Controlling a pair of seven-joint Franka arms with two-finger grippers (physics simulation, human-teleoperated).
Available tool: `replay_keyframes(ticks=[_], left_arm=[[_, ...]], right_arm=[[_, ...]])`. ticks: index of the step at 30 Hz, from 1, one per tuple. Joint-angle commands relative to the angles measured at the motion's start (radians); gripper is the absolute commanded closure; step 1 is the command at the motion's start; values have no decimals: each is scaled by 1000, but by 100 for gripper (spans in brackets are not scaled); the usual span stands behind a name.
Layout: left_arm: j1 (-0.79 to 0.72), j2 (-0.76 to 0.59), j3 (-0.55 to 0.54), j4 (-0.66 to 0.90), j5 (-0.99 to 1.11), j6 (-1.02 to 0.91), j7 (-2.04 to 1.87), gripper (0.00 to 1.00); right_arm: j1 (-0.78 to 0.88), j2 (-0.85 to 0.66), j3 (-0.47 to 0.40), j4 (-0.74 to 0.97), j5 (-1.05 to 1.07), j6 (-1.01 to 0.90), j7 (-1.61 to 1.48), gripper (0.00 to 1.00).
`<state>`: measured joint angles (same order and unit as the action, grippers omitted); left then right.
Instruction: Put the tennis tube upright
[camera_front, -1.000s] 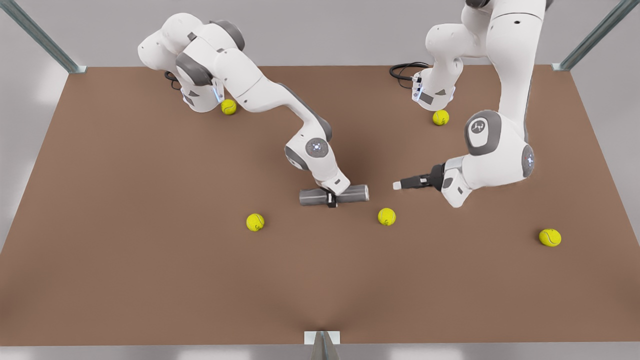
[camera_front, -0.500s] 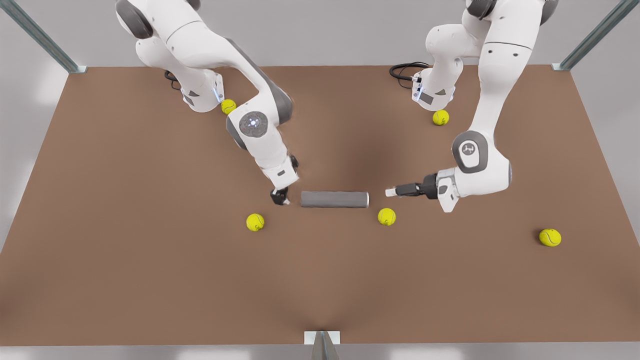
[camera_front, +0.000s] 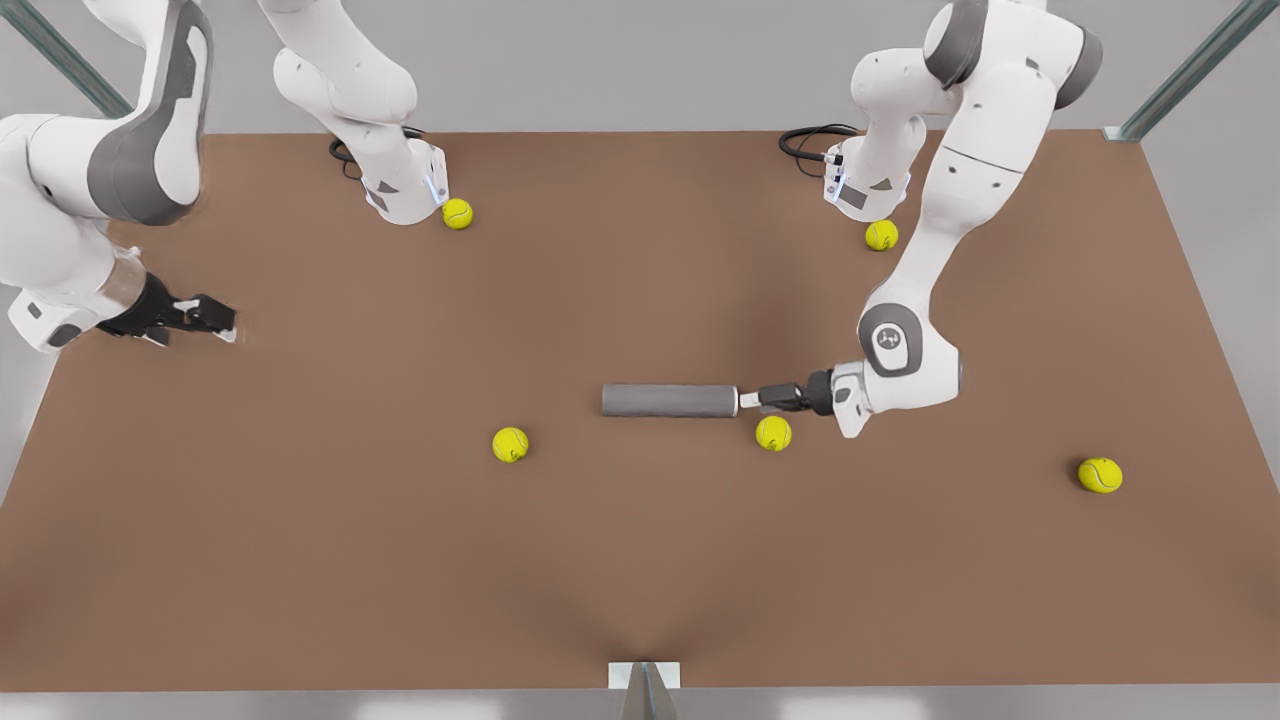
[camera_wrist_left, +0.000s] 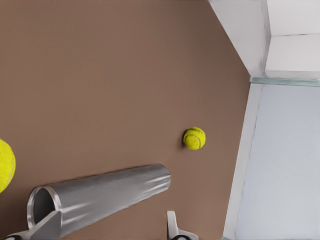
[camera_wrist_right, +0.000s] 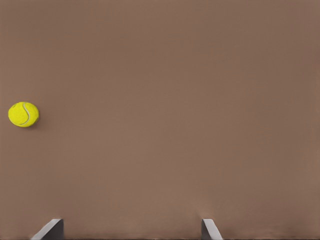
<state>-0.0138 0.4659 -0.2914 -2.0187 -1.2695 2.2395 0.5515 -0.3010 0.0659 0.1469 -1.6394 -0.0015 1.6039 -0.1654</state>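
The grey metallic tennis tube (camera_front: 668, 400) lies on its side near the middle of the brown table (camera_front: 640, 560). The left gripper (camera_front: 745, 398) is at its lighter-rimmed open end, fingers (camera_wrist_left: 47, 226) spread apart, with a yellow-green tennis ball (camera_front: 773, 433) just beside it. The right gripper (camera_front: 222, 322), open and holding nothing, hovers by the table's edge at the front view's left

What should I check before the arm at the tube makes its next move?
1. Tennis tube upright: not ok, it lies flat on the table.
2. Left end effector at the tube's rimmed end: ok, open.
3. Grip on the tube: not ok, nothing clamped.
4. Nearest tennis ball apart from the tube: ok.
5. Right end effector out of the way: ok, open, waiting at the front view's left.
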Motion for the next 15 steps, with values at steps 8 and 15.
replay_keyframes(ticks=[8,15], left_arm=[[15,65,0,-12,-149,-5,165,0],[17,45,-15,-61,-179,-3,165,0]], right_arm=[[114,69,42,181,-130,-122,4,0],[114,95,40,191,-118,-119,4,0]])
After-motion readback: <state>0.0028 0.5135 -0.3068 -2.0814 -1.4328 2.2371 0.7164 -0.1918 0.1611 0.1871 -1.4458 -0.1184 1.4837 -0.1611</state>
